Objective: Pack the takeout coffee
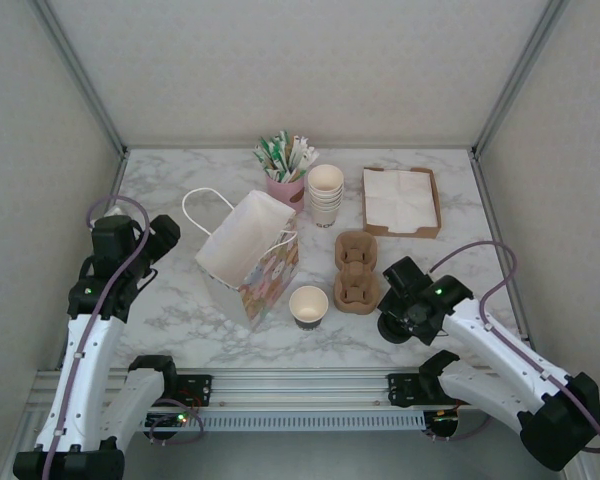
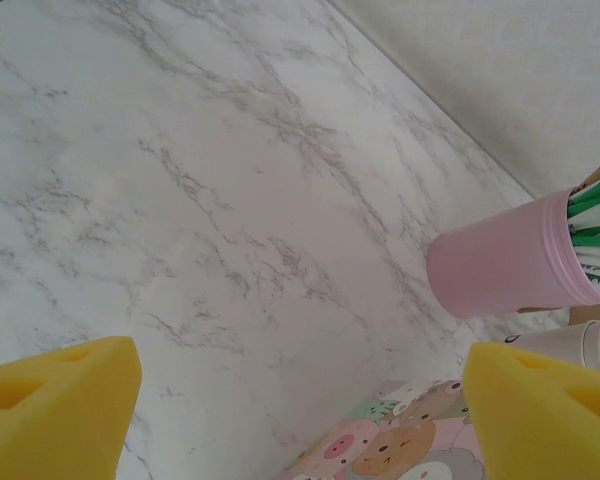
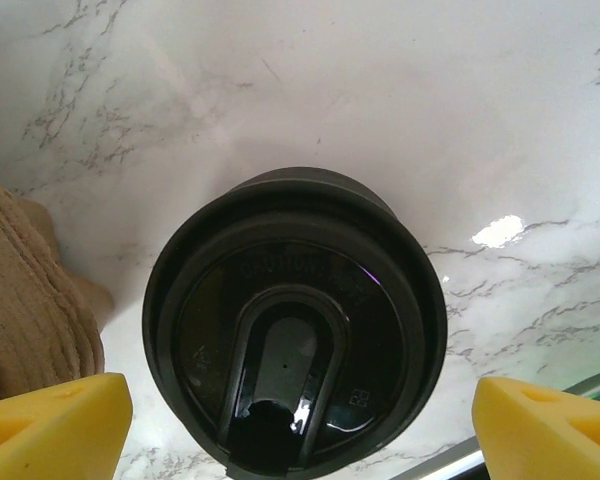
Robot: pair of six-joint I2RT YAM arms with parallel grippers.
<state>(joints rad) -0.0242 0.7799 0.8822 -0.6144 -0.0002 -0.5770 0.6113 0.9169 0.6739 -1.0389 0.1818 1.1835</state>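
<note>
A small tan paper cup (image 1: 308, 304), the cup of the takeout coffee, stands lidless in front of the paper bag (image 1: 248, 256). Its round black lid (image 3: 293, 320) lies flat on the marble at the near right, beside the brown cup carrier (image 1: 355, 270). My right gripper (image 3: 300, 427) hangs open directly over the lid (image 1: 391, 326), with one yellow fingertip on each side and nothing held. Over the left side of the table my left gripper (image 1: 160, 236) is open and empty, left of the bag. The bag's cartoon print (image 2: 400, 440) shows between its yellow pads.
A stack of cream cups (image 1: 325, 193) and a pink cup of stir sticks (image 1: 285, 186) stand at the back middle. A brown tray of napkins (image 1: 401, 201) sits at the back right. The carrier's edge (image 3: 30, 290) lies left of the lid. Frame walls bound the table.
</note>
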